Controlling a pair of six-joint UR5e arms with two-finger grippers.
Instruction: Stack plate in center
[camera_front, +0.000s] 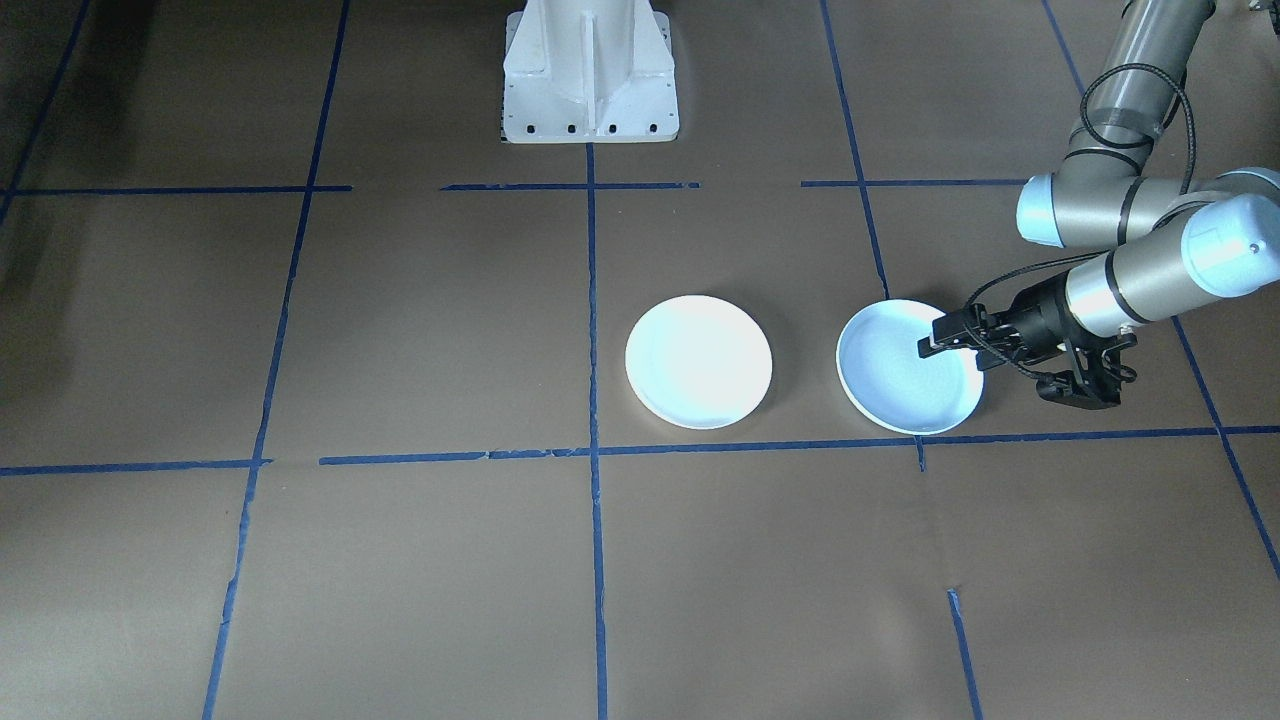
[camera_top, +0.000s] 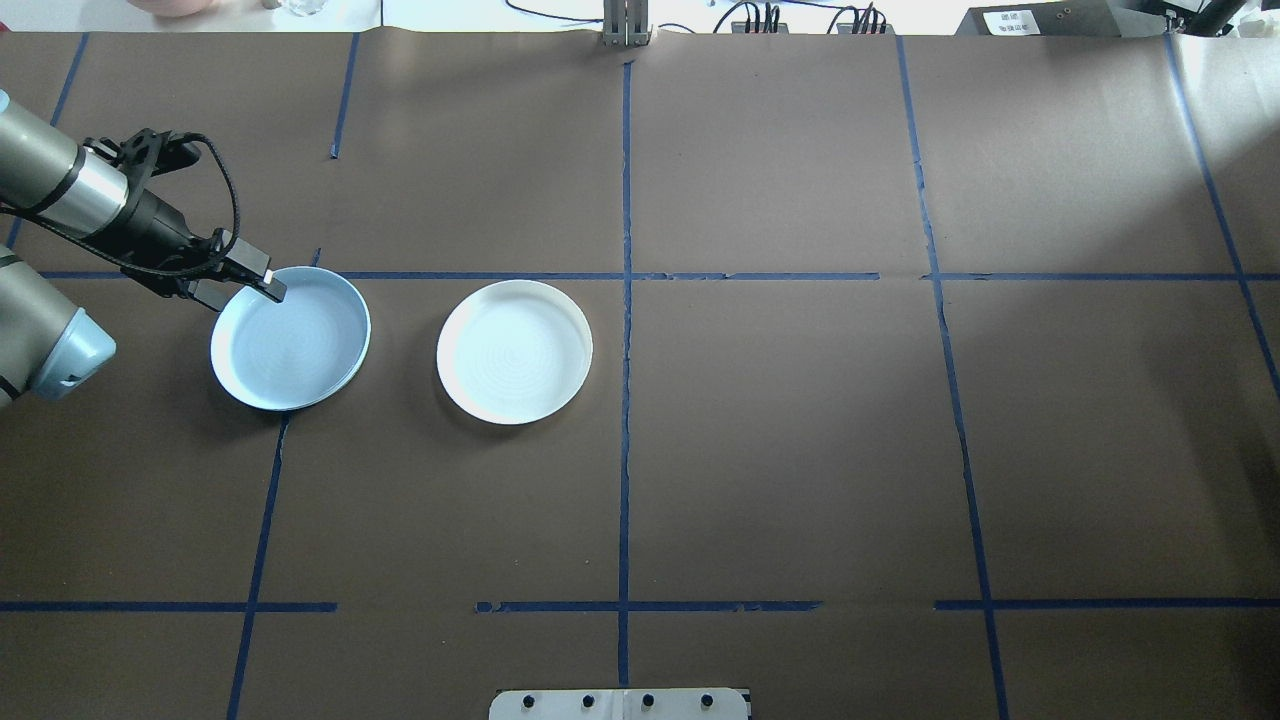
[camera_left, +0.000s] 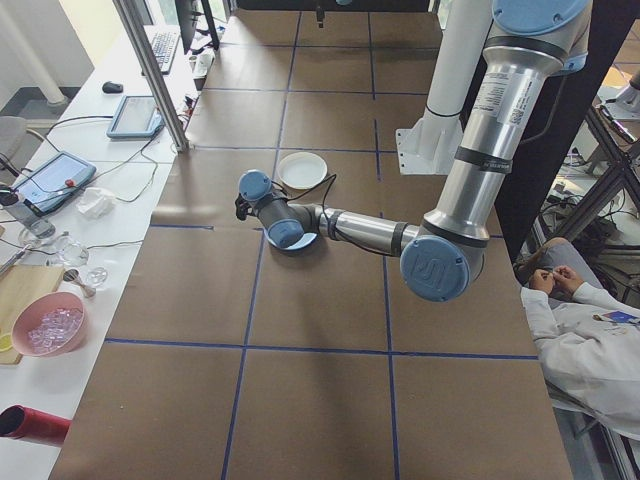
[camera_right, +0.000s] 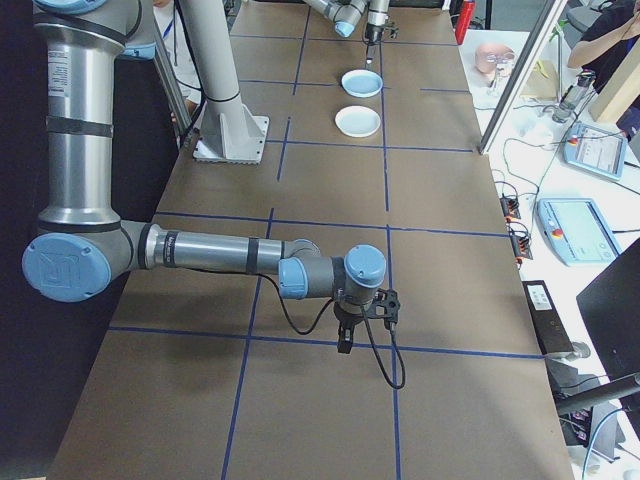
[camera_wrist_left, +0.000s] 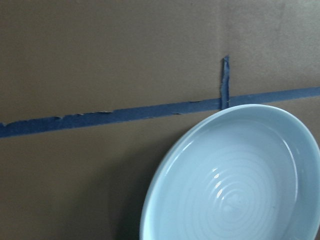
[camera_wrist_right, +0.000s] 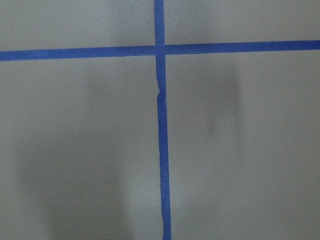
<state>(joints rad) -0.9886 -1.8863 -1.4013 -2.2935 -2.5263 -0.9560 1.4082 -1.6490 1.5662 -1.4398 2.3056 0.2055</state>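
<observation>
Two plates lie on the brown paper-covered table (camera_top: 800, 450), which is divided into squares by blue tape lines (camera_top: 625, 450). From the overhead view, the left arm (camera_top: 60, 185) reaches in from the left edge, nearly level with the table, and its left gripper (camera_top: 262, 284) sits at the far-left rim of the bluish-grey plate (camera_top: 290, 345), one finger over the rim and one outside it, open and not gripping that edge. This plate is round, so it has no long axis; it faces open side up and lies flat on the table. It sits near the crossing of two tape lines, well to the robot's left of the table's middle line. Beside it, apart and not touching, the white plate (camera_top: 514, 351) lies flat, open side up, just left of the middle tape line. The right gripper (camera_right: 345, 340) shows only in the side view, pointing down over a tape line; whether it is wide or narrow cannot be told.
</observation>
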